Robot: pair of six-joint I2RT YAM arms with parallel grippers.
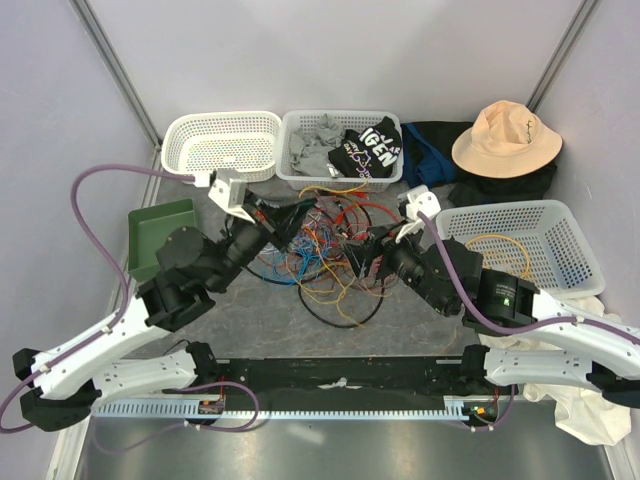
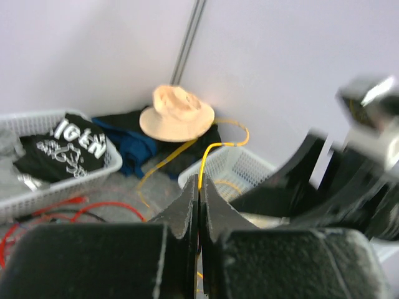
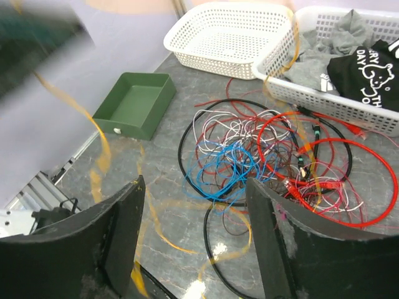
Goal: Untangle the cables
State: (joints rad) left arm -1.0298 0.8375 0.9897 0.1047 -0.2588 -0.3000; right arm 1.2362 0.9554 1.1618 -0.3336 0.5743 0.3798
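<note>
Broadly, the grey marbled tabletop [image 1: 400, 325] carries everything, and the loose tangle of thin red, orange, blue, white and black cables [image 1: 325, 250] lies at its centre, between the two arms. Taking that tangle as the middle of the clock in the top view, an empty white plastic mesh basket [image 1: 222, 145] stands at 11 o'clock. A second white mesh basket [image 1: 335, 183], holding grey and black printed clothes [image 1: 365, 150], stands at 12 o'clock, just beside the first. A third white mesh basket [image 1: 585, 260] sits at 3 o'clock, with a coil of yellow wire [image 1: 500, 250] inside it. A peach fabric bucket hat [image 1: 505, 140] rests on dark cloth at 2 o'clock, and a shallow green rectangular tray [image 1: 155, 225] lies at 9 o'clock. The left gripper [image 2: 199, 187] has its black fingers pressed tight together on a thin yellow cable [image 2: 215, 145], which rises out of the pinch and arcs away toward 1 o'clock in that wrist view. The right gripper [image 3: 193, 184] stands wide apart above the tangle and grips nothing. Blurred yellow streaks cross its view, but whether they touch a finger cannot be told.
</note>
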